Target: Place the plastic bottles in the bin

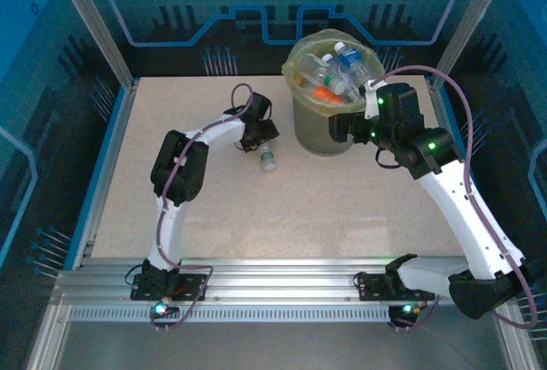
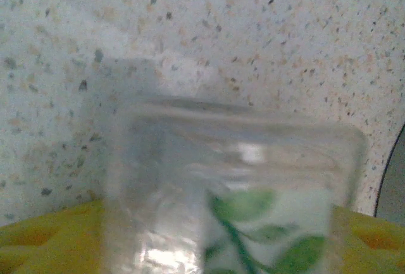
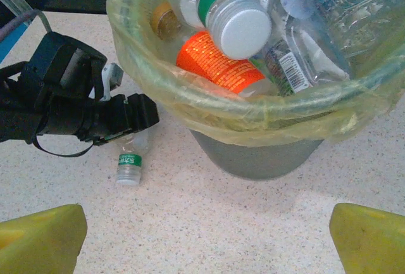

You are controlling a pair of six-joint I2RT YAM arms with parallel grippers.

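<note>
Speckled beige table (image 1: 342, 212): bin (image 1: 312, 126) standing at far side; bottle (image 1: 267, 161) lying just left.

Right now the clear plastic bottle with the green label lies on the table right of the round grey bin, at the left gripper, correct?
Wrong side: the green-labelled bottle lies left of the bin, at the left gripper, as the top external view shows.

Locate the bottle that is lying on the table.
In the top view, the bottle lies on the table just left of the bin, its base end between the fingers of the left gripper, cap toward the near edge.
</note>
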